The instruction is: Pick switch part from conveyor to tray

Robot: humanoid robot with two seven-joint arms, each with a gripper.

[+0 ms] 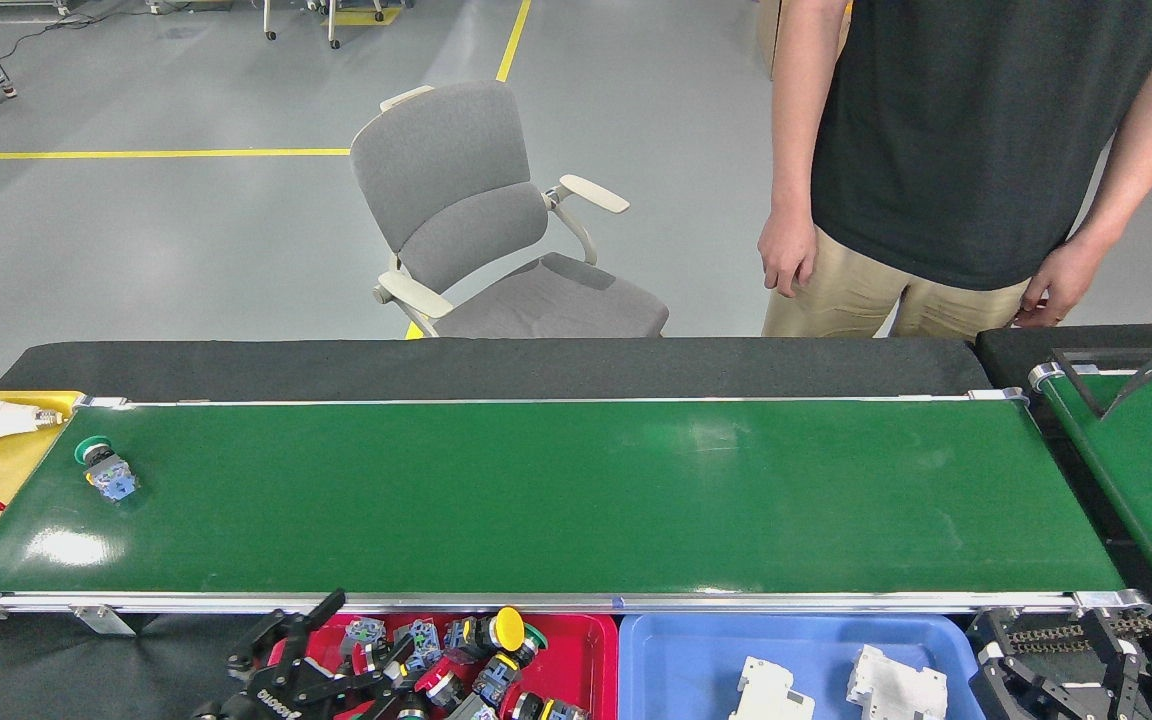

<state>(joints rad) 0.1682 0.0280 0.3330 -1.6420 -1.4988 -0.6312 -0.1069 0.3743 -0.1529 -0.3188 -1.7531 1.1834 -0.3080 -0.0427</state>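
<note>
Grey workshop floor and a chair lie beyond the conveyor [556, 490], where one green-capped switch part [104, 468] rides near the belt's left end, well apart from the red tray [591, 650]. Over that tray's left side the left gripper [336, 665] hangs with its jaws spread above a heap of switches; letting go low and level should keep parts inside. The right gripper [1076, 685] is open.

No words, numbers or signs can be read here. The left gripper [321, 655] has small white letters on its black body, low over the red tray [591, 650], but they are too small and turned to make out. The right gripper [1076, 680] shows no clear letters.
</note>
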